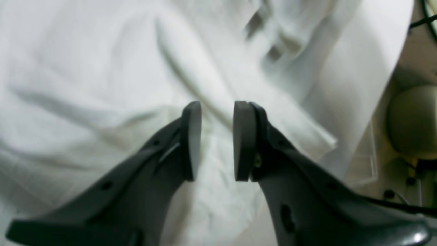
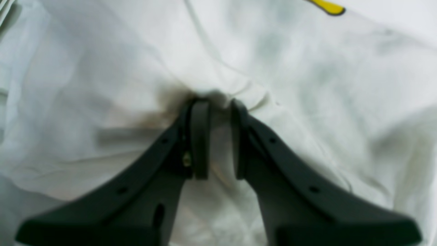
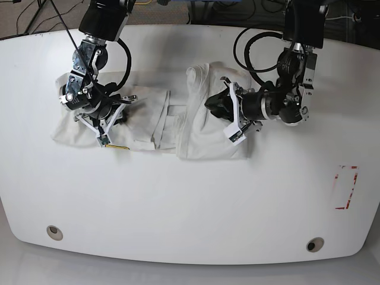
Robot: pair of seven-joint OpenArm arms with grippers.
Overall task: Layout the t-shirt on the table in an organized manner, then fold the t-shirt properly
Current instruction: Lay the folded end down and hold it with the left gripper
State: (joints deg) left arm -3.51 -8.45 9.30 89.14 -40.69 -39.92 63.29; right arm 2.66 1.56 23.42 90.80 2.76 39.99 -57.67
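My right gripper (image 2: 215,136) stands slightly parted at the t-shirt (image 2: 273,85), nothing gripped between the pads. My left gripper (image 1: 216,140) stands slightly parted over the cloth; nothing is gripped between its pads. Beyond both, the t-shirt (image 3: 172,122) lies crumpled in a band on the tabletop (image 3: 190,202), its long axis running from one arm to the other. The right gripper sits at one end, the left at the other; judged next move: open the right gripper wider.
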